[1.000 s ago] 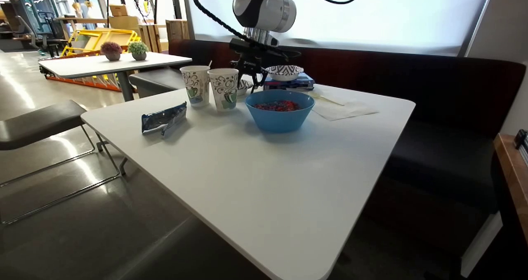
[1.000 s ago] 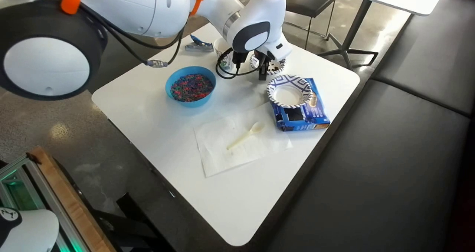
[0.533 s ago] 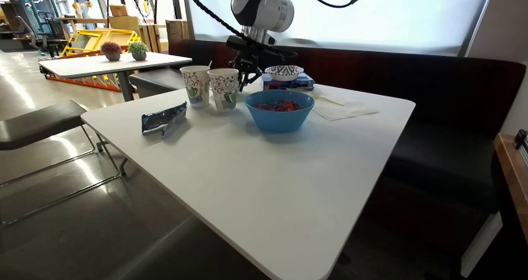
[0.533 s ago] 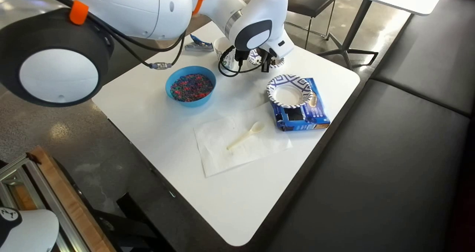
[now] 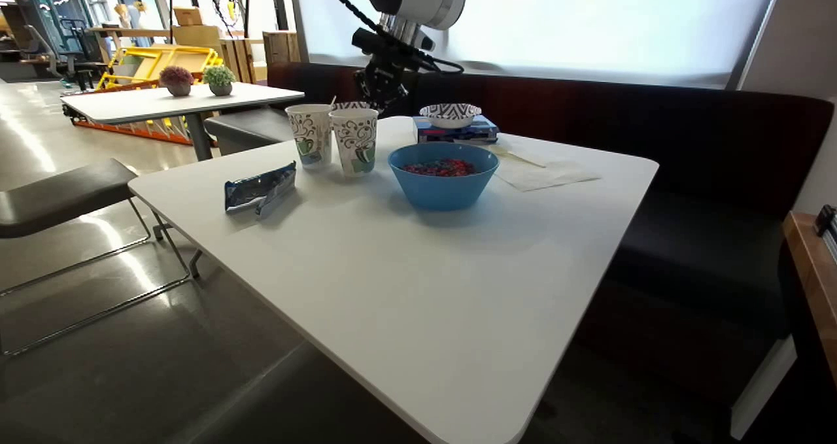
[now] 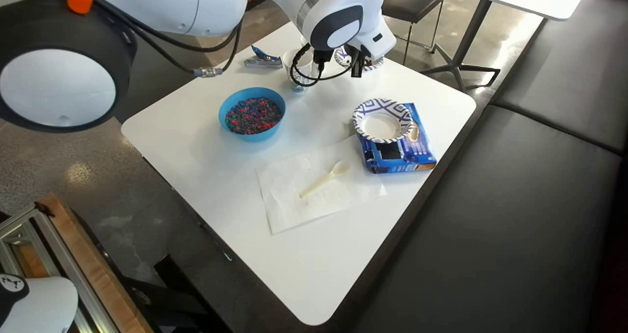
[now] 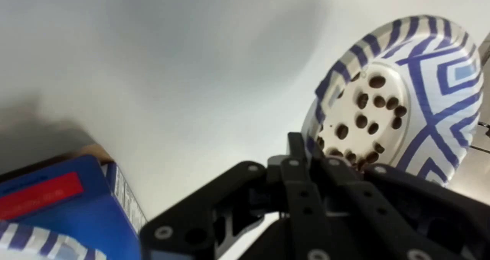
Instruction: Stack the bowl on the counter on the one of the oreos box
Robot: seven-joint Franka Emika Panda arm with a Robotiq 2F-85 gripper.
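My gripper (image 7: 307, 147) is shut on the near rim of a white bowl with a blue pattern (image 7: 432, 118), which holds several small brown pieces. This bowl hangs tilted above the table; in an exterior view part of the held bowl (image 5: 351, 105) shows behind the cups, beside the gripper (image 5: 381, 101). A matching bowl (image 6: 381, 127) sits on the blue oreos box (image 6: 412, 157), and no contents show in it. In the wrist view only a corner of the oreos box (image 7: 107, 218) and the rim of the stacked bowl (image 7: 38, 242) appear, lower left.
A blue bowl (image 5: 444, 192) of coloured bits stands on the white table (image 5: 405, 287). Two paper cups (image 5: 310, 136) and a blue wrapper (image 5: 258, 189) are near it. A napkin (image 6: 282, 208) with a spoon (image 6: 324, 180) lies before the box. A bench (image 6: 520, 215) runs alongside.
The jaws have come together on the bowl's rim. Gripper and bowl have risen off the table and drifted slightly away from the box. The stacked bowl and box have stayed put.
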